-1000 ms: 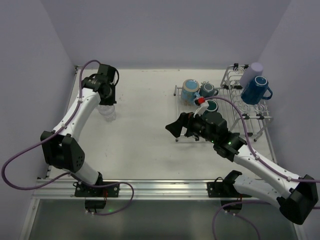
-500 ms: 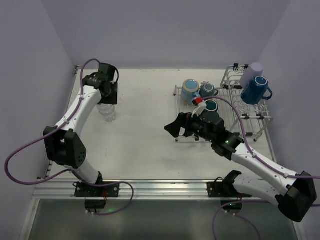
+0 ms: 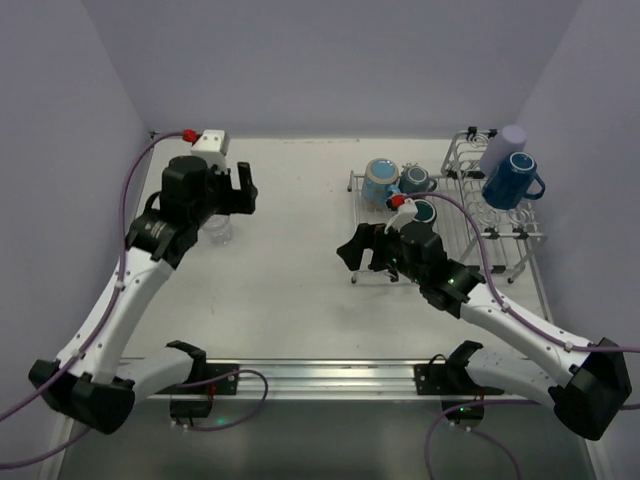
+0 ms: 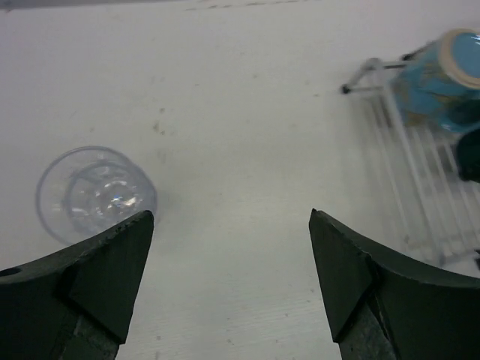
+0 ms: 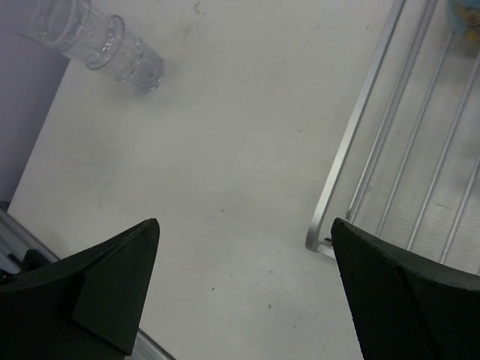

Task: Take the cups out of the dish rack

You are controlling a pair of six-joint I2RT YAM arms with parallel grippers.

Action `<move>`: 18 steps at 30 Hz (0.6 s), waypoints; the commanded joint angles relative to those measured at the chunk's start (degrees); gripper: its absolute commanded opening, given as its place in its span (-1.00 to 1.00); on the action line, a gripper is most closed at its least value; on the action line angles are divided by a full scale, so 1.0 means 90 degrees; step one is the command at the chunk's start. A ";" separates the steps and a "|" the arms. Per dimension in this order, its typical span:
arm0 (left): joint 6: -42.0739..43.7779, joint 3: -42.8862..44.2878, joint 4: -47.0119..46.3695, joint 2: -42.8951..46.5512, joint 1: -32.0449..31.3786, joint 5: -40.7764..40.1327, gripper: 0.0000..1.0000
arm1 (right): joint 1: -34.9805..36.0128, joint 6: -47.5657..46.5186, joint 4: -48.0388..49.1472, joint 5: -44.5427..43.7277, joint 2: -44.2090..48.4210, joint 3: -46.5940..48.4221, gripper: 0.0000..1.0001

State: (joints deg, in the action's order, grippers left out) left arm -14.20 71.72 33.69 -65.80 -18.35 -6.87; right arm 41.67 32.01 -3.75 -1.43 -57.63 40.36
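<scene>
Left gripper point(image 4: 231, 217) spread wide, empty; clear ribbed glass point(image 4: 94, 191) stood upright on table point(image 4: 247, 112) well below one finger. Right gripper point(image 5: 245, 225) wide, empty; dish rack point(image 5: 352, 150) corner just beside one finger, light blue mug point(image 3: 380, 182) farther ahead. Risk: left finger coming down on it could topple glass.

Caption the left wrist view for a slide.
Open left gripper over table: clear glass at left, dish rack with light blue mug at right.

A white counter point(image 3: 290, 300) filled the scene, closed in by plain lavender walls point(image 3: 330, 60) on its left, far and right sides. A silver metal rail point(image 3: 330, 371) ran along its near edge. Light was soft and even.
</scene>
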 commanded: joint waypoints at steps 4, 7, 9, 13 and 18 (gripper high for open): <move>-0.0200 -0.1786 -0.2190 0.1595 -0.0530 0.2117 0.92 | 0.0018 -0.0403 -0.0920 -0.2435 -0.0100 0.0603 0.98; -0.0219 -0.2499 -0.2444 0.2075 -0.0539 0.2695 1.00 | -0.0001 -0.0354 -0.1136 -0.3861 -0.0334 0.0720 0.98; -0.0161 -0.2860 -0.2513 0.2261 -0.0539 0.2921 1.00 | -0.0108 -0.0276 -0.1340 -0.4554 -0.0676 0.0886 0.98; -0.0229 -0.3213 -0.2669 0.2652 -0.0569 0.3156 1.00 | -0.0498 0.0017 -0.1634 -0.4830 -0.1320 0.1500 0.98; -0.0483 -0.3350 -0.2855 0.2799 -0.0646 0.3683 1.00 | -0.0801 0.0213 -0.1956 -0.5270 -0.2101 0.2038 0.98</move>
State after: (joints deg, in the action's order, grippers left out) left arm -16.69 41.50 12.97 -41.85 -23.42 21.08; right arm 35.66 31.00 -19.62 -41.19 -73.89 54.48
